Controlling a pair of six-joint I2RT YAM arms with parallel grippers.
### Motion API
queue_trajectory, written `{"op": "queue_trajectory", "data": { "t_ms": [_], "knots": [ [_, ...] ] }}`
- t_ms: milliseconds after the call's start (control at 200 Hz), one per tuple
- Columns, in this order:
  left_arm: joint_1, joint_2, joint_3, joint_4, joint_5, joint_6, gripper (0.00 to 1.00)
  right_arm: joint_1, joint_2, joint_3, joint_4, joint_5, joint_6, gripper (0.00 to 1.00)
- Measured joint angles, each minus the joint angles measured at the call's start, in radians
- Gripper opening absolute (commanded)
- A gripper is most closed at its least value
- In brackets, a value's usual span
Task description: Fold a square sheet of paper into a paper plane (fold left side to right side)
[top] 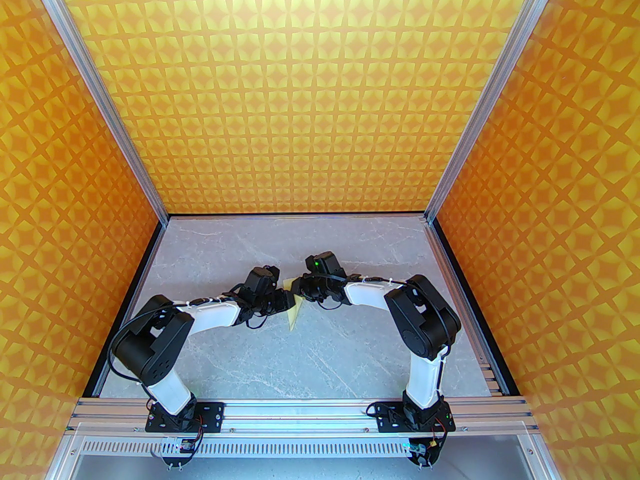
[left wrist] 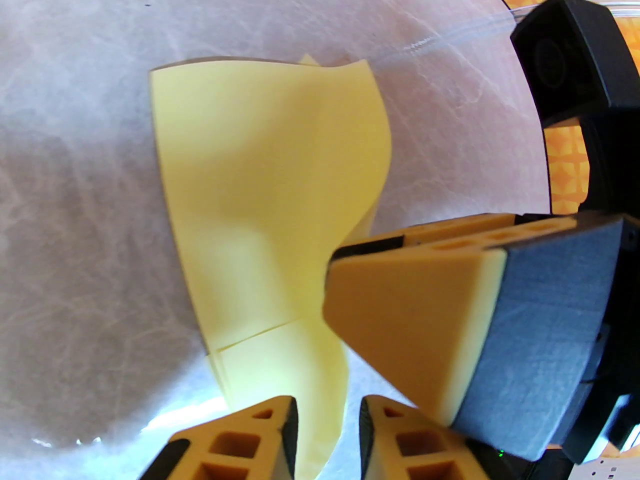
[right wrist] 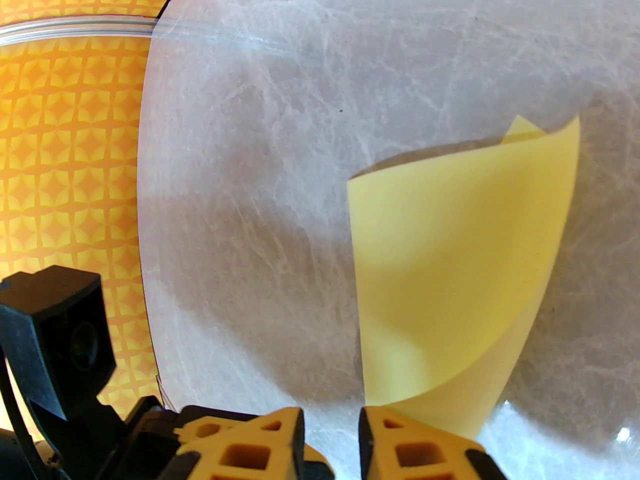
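Where the yellow paper (left wrist: pixel 270 193) curls up: middle of grey marble table (top: pixel 280 358).
Walls (top: pixel 300 93): orange stars.
Left gripper (left wrist: pixel 327 408): slightly open, paper between fingers (left wrist: pixel 240 438).
Right gripper (right wrist: pixel 331 418): slightly open, empty.

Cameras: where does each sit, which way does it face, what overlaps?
Top external: above and behind the bases, facing down and forward over the table; left arm and right arm meet at the yellow paper.
Left wrist: on the left arm, facing past the left tool down at the paper; right tool and right wrist camera show at right.
Right wrist: on the right arm, facing past its own tool at the paper; left wrist camera at lower left.
Shared: all see the paper.
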Motion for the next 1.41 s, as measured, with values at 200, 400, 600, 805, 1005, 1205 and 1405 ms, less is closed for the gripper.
{"op": "queue_trajectory", "data": {
  "t_ms": [200, 400, 600, 805, 1005, 1205, 1405],
  "knots": [
    [0.0, 0.031, -0.004, 0.051, 0.025, -0.018, 0.27, -0.002, 0.003, 0.0, 0.007, 0.0, 0.003, 0.24],
    [-0.001, 0.052, -0.004, 0.082, 0.037, -0.026, 0.27, -0.004, 0.003, 0.0, 0.009, 0.0, 0.007, 0.25],
    [-0.003, 0.081, -0.003, 0.112, 0.037, -0.041, 0.12, -0.005, 0.003, 0.0, 0.009, -0.001, 0.007, 0.25],
    [-0.005, 0.092, -0.003, 0.126, 0.037, -0.045, 0.07, -0.003, 0.002, -0.002, 0.005, 0.002, 0.003, 0.31],
    [0.002, 0.092, -0.008, 0.149, 0.038, -0.049, 0.07, -0.001, -0.1, -0.061, -0.046, 0.055, -0.032, 0.34],
    [0.015, 0.092, -0.016, 0.167, 0.038, -0.05, 0.06, 0.014, -0.241, -0.185, -0.045, 0.095, -0.046, 0.35],
    [0.021, 0.092, -0.027, 0.205, 0.038, -0.069, 0.07, 0.105, -0.286, -0.254, -0.082, 0.157, -0.062, 0.35]
  ]
}}
